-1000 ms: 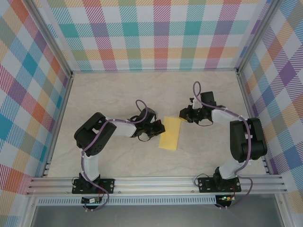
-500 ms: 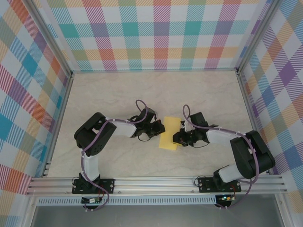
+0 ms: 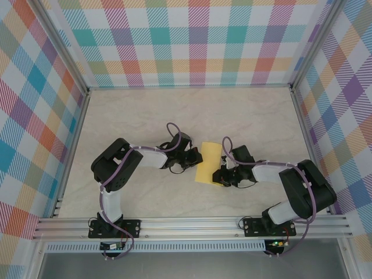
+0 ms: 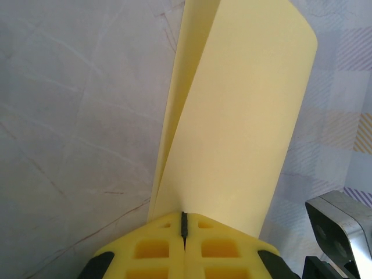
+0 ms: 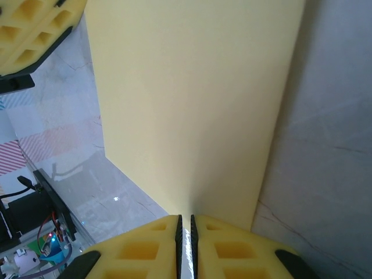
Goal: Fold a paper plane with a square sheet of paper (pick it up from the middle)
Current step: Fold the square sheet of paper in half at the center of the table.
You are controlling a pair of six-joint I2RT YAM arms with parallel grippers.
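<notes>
The square sheet of paper (image 3: 208, 161), bent over into a loose double strip, is seen at the middle of the table (image 3: 133, 116). The edge toward the table's left is pinched by the closed left pincer (image 4: 184, 224). The edge toward the table's right is at the slightly open right pincer (image 5: 184, 224).

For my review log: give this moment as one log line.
yellow paper: doubled over, between grippers | left gripper: shut on its edge | right gripper: slightly open at opposite edge
</notes>
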